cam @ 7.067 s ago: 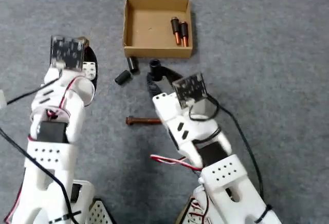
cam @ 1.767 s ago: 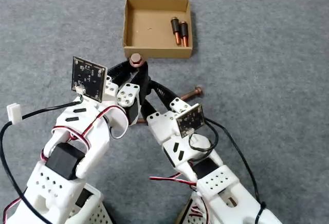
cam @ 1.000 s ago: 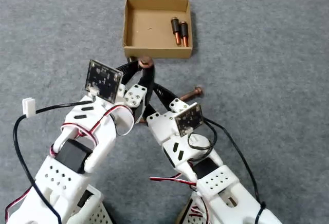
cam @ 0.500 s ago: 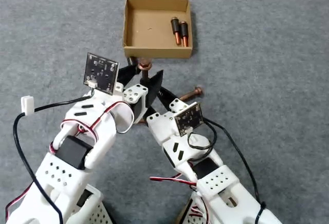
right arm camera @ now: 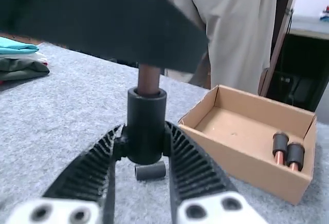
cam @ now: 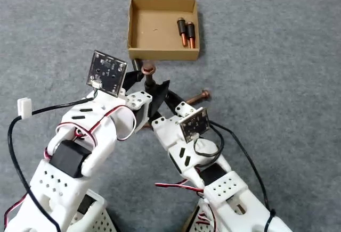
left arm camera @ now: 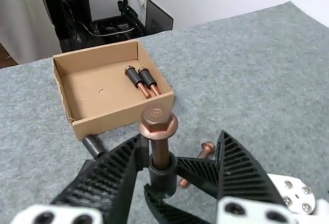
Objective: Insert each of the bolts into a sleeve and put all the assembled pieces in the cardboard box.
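The left gripper (left arm camera: 181, 147) has opened wide off the bolt (left arm camera: 158, 131), which stands only partly in the sleeve (right arm camera: 146, 126) clamped by the right gripper (right arm camera: 145, 132) just outside the cardboard box (cam: 154, 30), still to be pushed fully in before boxing.

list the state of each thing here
left end effector: open
right end effector: shut on held sleeve
held sleeve: upright, gripped
inserted bolt: upright, partly in, shaft showing
loose bolt: lying on table, no sleeve
loose sleeve: lying on table, empty
box: open, two assembled pieces inside
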Tool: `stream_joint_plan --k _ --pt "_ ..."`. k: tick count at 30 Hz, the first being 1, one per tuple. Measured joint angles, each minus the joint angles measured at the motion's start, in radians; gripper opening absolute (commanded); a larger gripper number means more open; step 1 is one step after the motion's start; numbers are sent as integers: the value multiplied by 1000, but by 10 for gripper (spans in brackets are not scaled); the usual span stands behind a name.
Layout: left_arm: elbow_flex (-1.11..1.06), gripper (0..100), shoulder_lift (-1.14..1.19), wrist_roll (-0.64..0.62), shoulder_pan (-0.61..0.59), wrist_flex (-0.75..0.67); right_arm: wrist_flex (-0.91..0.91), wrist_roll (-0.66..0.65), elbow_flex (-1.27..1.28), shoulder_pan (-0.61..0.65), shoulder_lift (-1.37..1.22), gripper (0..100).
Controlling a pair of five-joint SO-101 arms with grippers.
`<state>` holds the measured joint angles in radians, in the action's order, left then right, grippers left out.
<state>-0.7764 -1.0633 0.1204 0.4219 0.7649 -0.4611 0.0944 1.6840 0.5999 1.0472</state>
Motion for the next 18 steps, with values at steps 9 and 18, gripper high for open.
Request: stream_joint_plan --k 9,18 --pt "5 214 0 20 -9 12 -2 -74 0 0 0 1" --pt "46 215 -2 17 -15 117 -2 -91 0 0 0 1"
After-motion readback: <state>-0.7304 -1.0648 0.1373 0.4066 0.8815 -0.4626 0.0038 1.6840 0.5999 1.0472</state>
